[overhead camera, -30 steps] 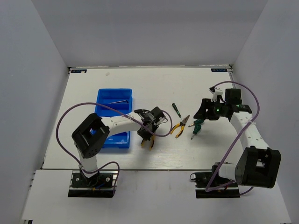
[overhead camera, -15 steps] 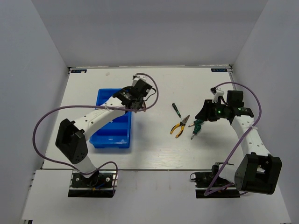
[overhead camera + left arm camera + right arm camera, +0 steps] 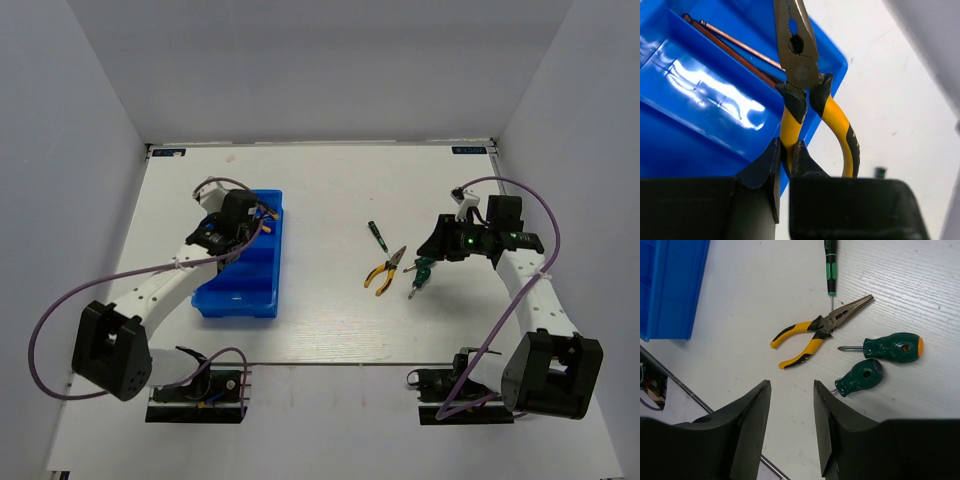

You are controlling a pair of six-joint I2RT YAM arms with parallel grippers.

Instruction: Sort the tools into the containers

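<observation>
My left gripper (image 3: pixel 254 218) is shut on one yellow handle of a pair of pliers (image 3: pixel 799 65) and holds them over the far end of the blue bin (image 3: pixel 245 285). The pliers' nose points over a compartment of the bin (image 3: pixel 700 100) where thin hex keys (image 3: pixel 735 47) lie. My right gripper (image 3: pixel 436 244) is open and empty above the table; in the right wrist view (image 3: pixel 790 390) it hovers near a second pair of yellow-handled pliers (image 3: pixel 815 335), which also shows in the top view (image 3: pixel 385 270). A thin green-and-black screwdriver (image 3: pixel 830 265) lies beyond them.
Two stubby dark green screwdrivers (image 3: pixel 892 347) (image 3: pixel 860 377) lie right of the pliers on the table, under my right wrist. Purple cables loop from both arms. The bin's corner (image 3: pixel 670 290) shows in the right wrist view.
My left arm has swung left with the pliers, from the table's middle to above the bin's far end. My right arm has barely moved.
</observation>
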